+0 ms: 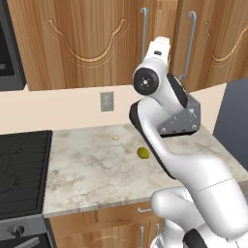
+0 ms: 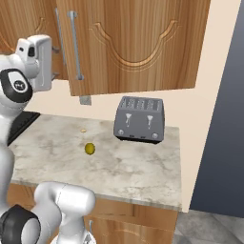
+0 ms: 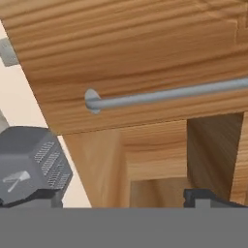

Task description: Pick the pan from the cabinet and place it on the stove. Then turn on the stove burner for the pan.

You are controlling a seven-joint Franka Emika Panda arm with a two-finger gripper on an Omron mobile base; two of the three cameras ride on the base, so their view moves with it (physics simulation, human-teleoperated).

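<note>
Fingers spread wide, empty, before cabinet door; its silver handle apparently vertical in base views.

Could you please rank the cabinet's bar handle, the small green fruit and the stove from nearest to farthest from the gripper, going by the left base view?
1. Bar handle, just beside the gripper, up at the cabinet.
2. Green fruit, below on the counter.
3. Stove, far left.
</note>
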